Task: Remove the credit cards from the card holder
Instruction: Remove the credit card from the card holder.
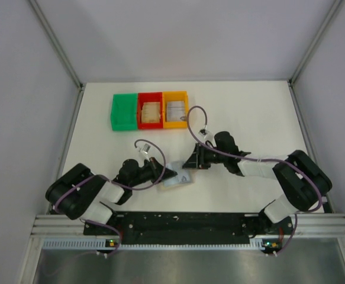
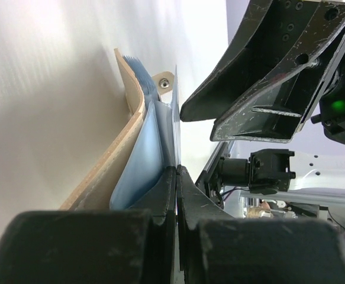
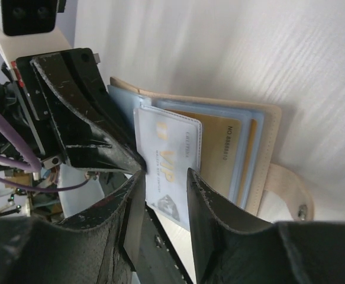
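- The black, scuffed two-finger left gripper (image 2: 176, 173) reaches in from the left with its jaws pressed together on a thin blue-grey sleeve leaf, so it has the wallet pinned by that leaf
- The small, flat, tan leather-like card holder (image 3: 271, 148) lies open on the white table (image 1: 249, 106), between the two grippers and near the front edge; its tan skin curls up on the left arm's side, and its strap with a metal snap sits on the far side from that arm
- A thin silver-white rectangular VIP card (image 3: 171, 151) sticks out of the front sleeve; its long axis runs straight along the right gripper's line of reach, with the free short end towards that gripper and the other end tucked in the sleeve
- A gold-tan card (image 3: 222, 148) sits just beside it, deeper in and fully covered by its clear sleeve
- The black right gripper (image 3: 165, 176) comes in from the right with its fingers partly apart; they straddle the silver-white card's free end and nothing is clamped between them
- Judging from this, the right arm is the nearer one to the card's loose end, and the pull should run back along the card's length, away from the left arm's pinch
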Tool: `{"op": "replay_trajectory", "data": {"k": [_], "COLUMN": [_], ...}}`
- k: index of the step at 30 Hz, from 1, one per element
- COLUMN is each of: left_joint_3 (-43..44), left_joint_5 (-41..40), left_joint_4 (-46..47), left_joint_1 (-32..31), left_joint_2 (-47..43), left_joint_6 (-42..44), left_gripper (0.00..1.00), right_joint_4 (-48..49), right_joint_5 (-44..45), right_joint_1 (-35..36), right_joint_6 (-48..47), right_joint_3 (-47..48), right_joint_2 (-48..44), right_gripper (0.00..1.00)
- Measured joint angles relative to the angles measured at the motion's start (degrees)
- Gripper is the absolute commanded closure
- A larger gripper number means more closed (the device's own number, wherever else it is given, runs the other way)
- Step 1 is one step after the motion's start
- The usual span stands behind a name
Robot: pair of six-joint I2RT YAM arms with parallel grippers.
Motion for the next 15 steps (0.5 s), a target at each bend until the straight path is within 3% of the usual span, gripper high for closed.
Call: {"op": "replay_trajectory", "data": {"k": [15], "left_joint_3": [0.0], "left_joint_5": [0.2], "left_joint_4": [2.6], "left_joint_1": [0.0], "left_joint_2": [0.0], "left_joint_6": [0.0], "left_gripper": [1.0], "right_joint_4": [2.8], "right_joint_5": [0.7], "right_joint_1": [-0.9], "right_joint_6": [1.2], "right_joint_3": [-2.1], "right_joint_2": [-0.3], "right_gripper": [0.66]}}
